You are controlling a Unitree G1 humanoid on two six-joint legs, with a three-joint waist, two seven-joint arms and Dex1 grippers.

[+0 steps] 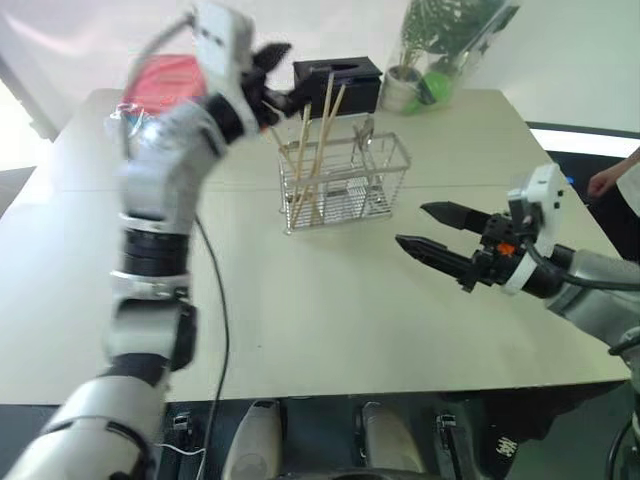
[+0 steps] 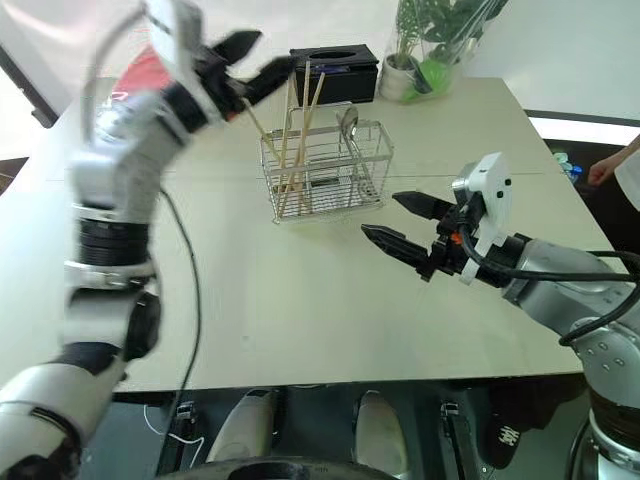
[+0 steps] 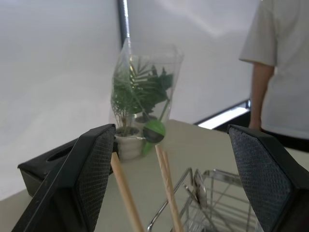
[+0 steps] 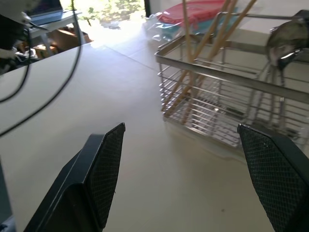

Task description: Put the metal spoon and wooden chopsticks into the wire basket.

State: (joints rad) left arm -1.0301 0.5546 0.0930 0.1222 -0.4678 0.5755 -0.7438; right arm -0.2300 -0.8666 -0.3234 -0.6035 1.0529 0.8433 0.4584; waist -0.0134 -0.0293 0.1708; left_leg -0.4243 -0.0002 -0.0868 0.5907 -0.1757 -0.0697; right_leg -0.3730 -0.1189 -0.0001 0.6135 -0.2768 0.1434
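Four wooden chopsticks (image 1: pixel 305 165) lean in the wire basket (image 1: pixel 345 185) mid-table, just beneath the left gripper (image 1: pixel 275 75), jaws apart and empty. Rightward, the metal spoon (image 2: pixel 348 122) stands inside too. Right gripper (image 1: pixel 432 230) hovers spread, empty.

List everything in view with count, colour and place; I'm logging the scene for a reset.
wooden chopsticks: four, pale tan, leaning in the basket's left part
metal spoon: one, silver, standing in the basket's right part
wire basket: one, silver, mid-table
tissue box: one, black, behind the basket
potted plant: one, green, wrapped, far edge
red-lidded container: one, far left
table: one, beige
person: white shirt, right of the table
left claw: open, above the chopsticks
right claw: open, right of the basket
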